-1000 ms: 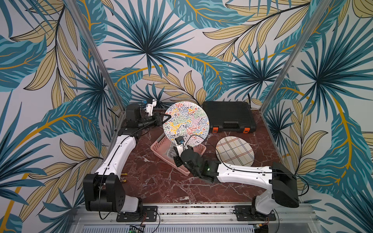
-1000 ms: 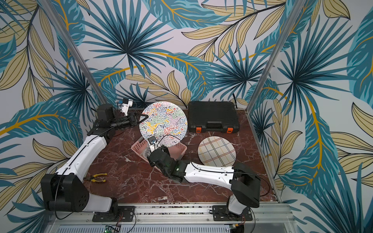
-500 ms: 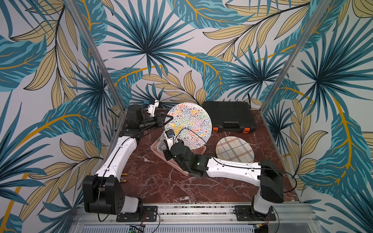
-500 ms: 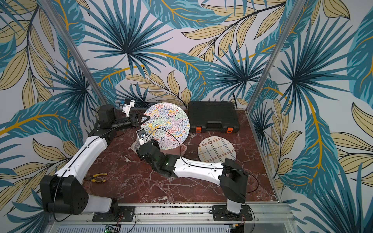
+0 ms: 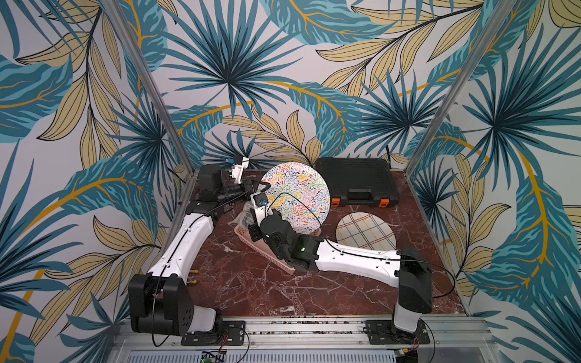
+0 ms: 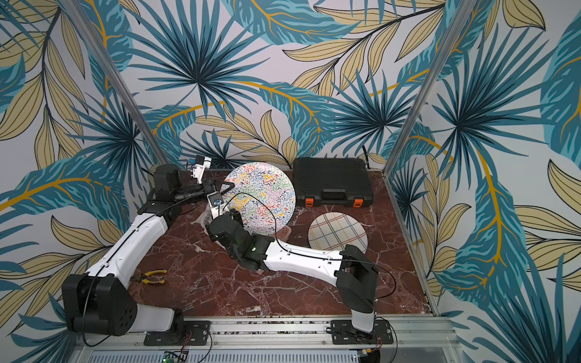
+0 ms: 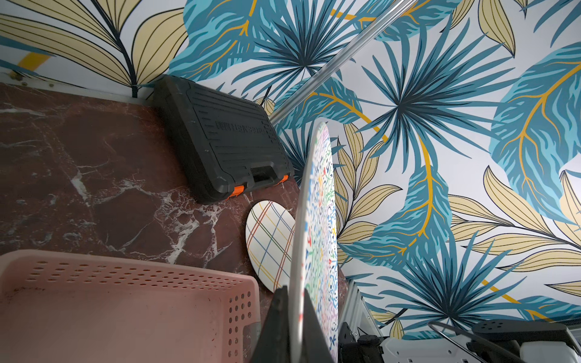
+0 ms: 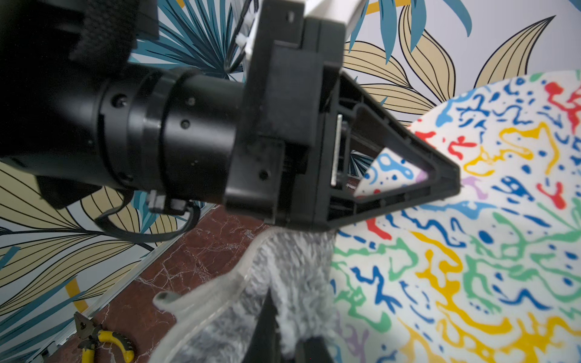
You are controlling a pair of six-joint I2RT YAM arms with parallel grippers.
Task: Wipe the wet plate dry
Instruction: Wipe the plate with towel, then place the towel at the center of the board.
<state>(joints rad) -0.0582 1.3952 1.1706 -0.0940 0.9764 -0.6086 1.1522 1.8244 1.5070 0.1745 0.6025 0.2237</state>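
Pliers (image 6: 153, 276) lie on the table (image 5: 251, 292) at the front, left side, beside the left arm. Mid-table: pink basket (image 7: 125, 298), partly under the right arm. Right gripper (image 8: 287, 339) has its jaws pinched on a grey fluffy cloth (image 8: 292, 273); the cloth lies against the patterned face of the plate (image 5: 297, 196), near the rim. Plate stands on edge, lifted over the basket. Left gripper (image 7: 294, 314) has its jaws clamped narrow on the plate's rim. Plaid plate (image 5: 364, 231) lies flat to the right, apart. Black case (image 5: 355, 180) sits against the back wall.
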